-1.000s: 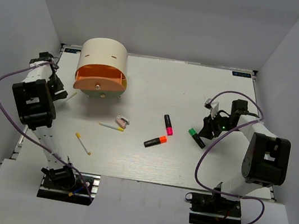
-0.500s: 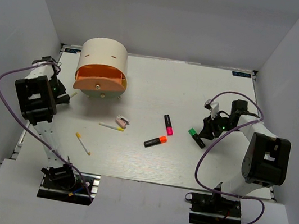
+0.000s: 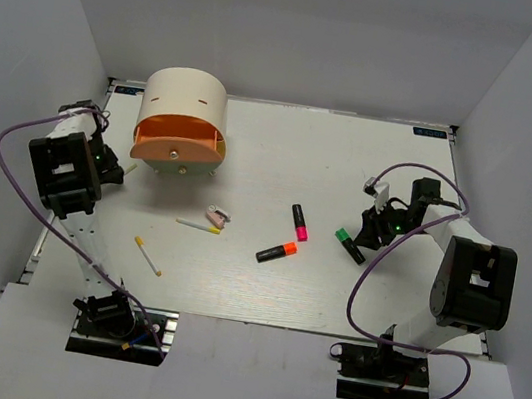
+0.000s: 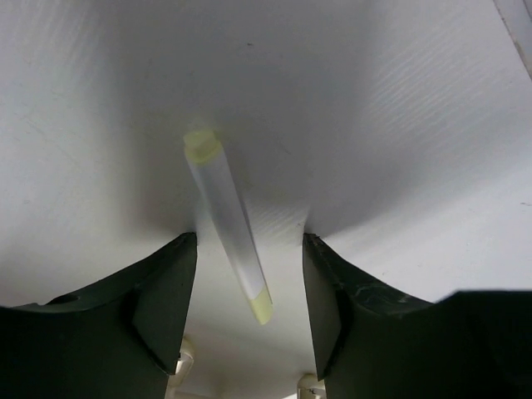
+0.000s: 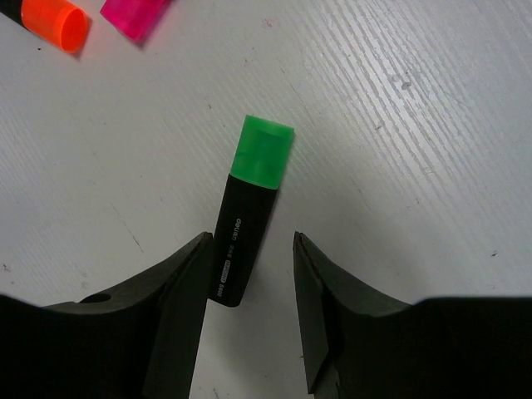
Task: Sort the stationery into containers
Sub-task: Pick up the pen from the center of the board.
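Cream above and orange in front, the drum-shaped organiser (image 3: 182,121) stands at the far left of the white table (image 3: 353,163) in the overhead view. Before it lie a pink-and-white clip (image 3: 217,217) and, just beside that, a thin yellow stick (image 3: 199,226). A second stick (image 3: 148,256) lies nearer the front edge. Mid-table, the pink-capped marker (image 3: 300,222) and the orange-capped marker (image 3: 277,252) lie close together, with the green-capped marker (image 3: 350,244) to their right. The left gripper (image 3: 112,167) sits low at the table's left edge, beside the organiser. The right gripper (image 3: 370,233) is down at the green-capped marker.

In the left wrist view the jaws stand parted, one dark finger on each side of a white stick with pale-yellow ends (image 4: 224,199). It lies flat on the table with a gap at either side, not pinched.

In the right wrist view the jaws are likewise parted around the green-capped marker's black barrel. The left finger is close against the barrel's end and there is a clear gap on the right. The marker lies flat, with the orange and pink caps showing at the top left corner.
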Robot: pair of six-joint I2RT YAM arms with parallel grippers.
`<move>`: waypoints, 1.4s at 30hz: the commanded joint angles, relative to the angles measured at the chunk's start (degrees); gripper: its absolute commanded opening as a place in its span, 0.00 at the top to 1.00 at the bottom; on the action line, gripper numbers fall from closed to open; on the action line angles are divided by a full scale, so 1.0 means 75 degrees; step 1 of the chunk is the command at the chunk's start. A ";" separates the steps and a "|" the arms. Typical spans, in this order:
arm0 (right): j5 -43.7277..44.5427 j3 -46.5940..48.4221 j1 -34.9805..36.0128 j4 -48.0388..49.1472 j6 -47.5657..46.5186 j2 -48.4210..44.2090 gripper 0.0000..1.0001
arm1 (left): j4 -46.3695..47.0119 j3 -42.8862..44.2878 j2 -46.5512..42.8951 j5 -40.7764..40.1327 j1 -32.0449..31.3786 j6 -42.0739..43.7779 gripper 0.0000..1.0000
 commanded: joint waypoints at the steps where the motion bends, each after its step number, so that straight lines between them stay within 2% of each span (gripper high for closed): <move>1: 0.0029 0.0288 -0.0024 -0.0206 0.0054 -0.0103 0.51 | -0.0363 0.0369 0.0196 -0.0092 -0.0036 -0.0121 0.37; 4: 0.0017 0.0347 -0.0024 -0.0230 0.0066 -0.0126 0.51 | -0.0363 0.0218 0.0197 -0.0092 -0.0106 -0.0121 0.42; 10: 0.0064 0.0324 -0.0036 -0.0265 0.0089 -0.0162 0.51 | -0.0210 -0.0250 0.0115 -0.0092 -0.0106 -0.0121 0.69; 12: 0.0064 0.0335 -0.0036 -0.0289 0.0089 -0.0185 0.51 | -0.0117 -0.0415 0.0021 -0.0161 -0.0106 -0.0121 0.74; 14: -0.0006 0.0324 -0.0036 -0.0300 0.0078 -0.0174 0.51 | 0.0046 -0.0928 -0.0305 -0.0243 -0.0106 -0.0052 0.84; 19: -0.0065 0.0324 -0.0024 -0.0289 0.0089 -0.0220 0.51 | 0.0550 -0.1633 -0.0986 -0.0244 -0.0106 0.0125 1.00; 27: -0.0170 0.0242 -0.0036 -0.0254 0.0019 -0.0384 0.51 | 0.1184 -0.2208 -0.2426 -0.1063 -0.0106 0.1494 1.00; 34: -0.0322 0.0230 -0.0024 -0.0242 -0.0027 -0.0501 0.51 | 0.1081 -0.3413 -0.4032 -0.0912 -0.0176 0.2350 1.00; 38: -0.0381 0.0218 -0.0024 -0.0277 -0.0121 -0.0525 0.51 | 0.0997 -0.4235 -0.5646 -0.0830 -0.0176 0.2679 1.00; 42: -0.0463 0.0253 -0.0012 -0.0312 -0.0145 -0.0548 0.51 | 0.0635 -0.4319 -0.6388 -0.0655 -0.0176 0.3171 1.00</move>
